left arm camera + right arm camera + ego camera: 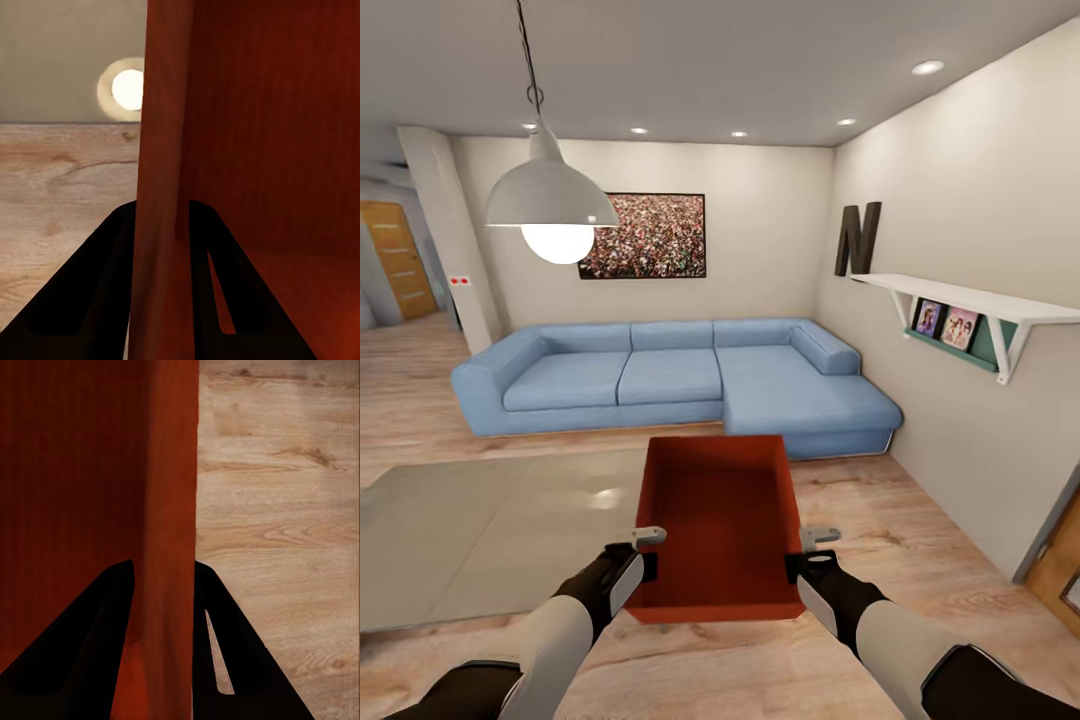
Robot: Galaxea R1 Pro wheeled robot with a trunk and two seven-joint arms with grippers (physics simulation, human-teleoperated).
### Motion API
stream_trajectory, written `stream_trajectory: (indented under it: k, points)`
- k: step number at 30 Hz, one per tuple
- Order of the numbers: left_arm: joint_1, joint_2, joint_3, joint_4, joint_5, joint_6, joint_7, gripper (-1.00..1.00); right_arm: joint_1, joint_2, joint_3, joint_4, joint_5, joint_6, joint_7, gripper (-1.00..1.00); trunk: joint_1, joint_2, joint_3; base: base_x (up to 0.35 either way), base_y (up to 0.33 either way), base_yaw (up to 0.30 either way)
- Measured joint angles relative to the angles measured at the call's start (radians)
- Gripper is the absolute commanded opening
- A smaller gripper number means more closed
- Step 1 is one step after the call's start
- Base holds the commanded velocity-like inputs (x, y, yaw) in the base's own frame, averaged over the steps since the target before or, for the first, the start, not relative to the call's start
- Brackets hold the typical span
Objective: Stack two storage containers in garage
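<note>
We see a dark letter N (857,238) on the wall above the blue sofa (680,380). In front of the sofa, held above the wood floor (920,540), is our orange-red, lidless, thin-walled storage container (722,525). Left gripper (161,232) pinches one side wall, right gripper (163,589) the other.

You are in the living room of a home. A blue sectional sofa (680,380) sits against the far beige wall, with a framed picture (643,236) hung above it and a white pendant lamp (552,200) hanging in front. On your right, a white wall shelf (970,300) holds small framed photos (946,324), and a large letter N (857,238) decorates the wall. Light wood-plank flooring (920,560) runs underfoot, partly hidden by a low grey coffee table. Recessed ceiling lights (927,68) glow overhead, and a wooden door (398,258) stands at far left.
</note>
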State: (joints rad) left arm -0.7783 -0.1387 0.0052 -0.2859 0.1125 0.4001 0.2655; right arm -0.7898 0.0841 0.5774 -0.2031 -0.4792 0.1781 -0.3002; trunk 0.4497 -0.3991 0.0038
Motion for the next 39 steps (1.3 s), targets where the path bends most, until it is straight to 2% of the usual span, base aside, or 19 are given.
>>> stream_trajectory:
  k: [3,39]
  points:
    - [0.001,0.002,-0.009,0.007,0.027,-0.026,0.001,-1.00,-0.001,0.000,-0.018,-0.006,0.039,-0.001,0.000,-1.00,0.000,0.000,0.000,0.000,0.000,0.284]
    - [0.001,0.004,-0.009,0.008,0.026,-0.026,-0.004,-1.00,-0.001,0.003,-0.023,-0.005,0.046,0.000,0.000,-1.00,0.000,0.000,0.000,0.000,0.000,0.286]
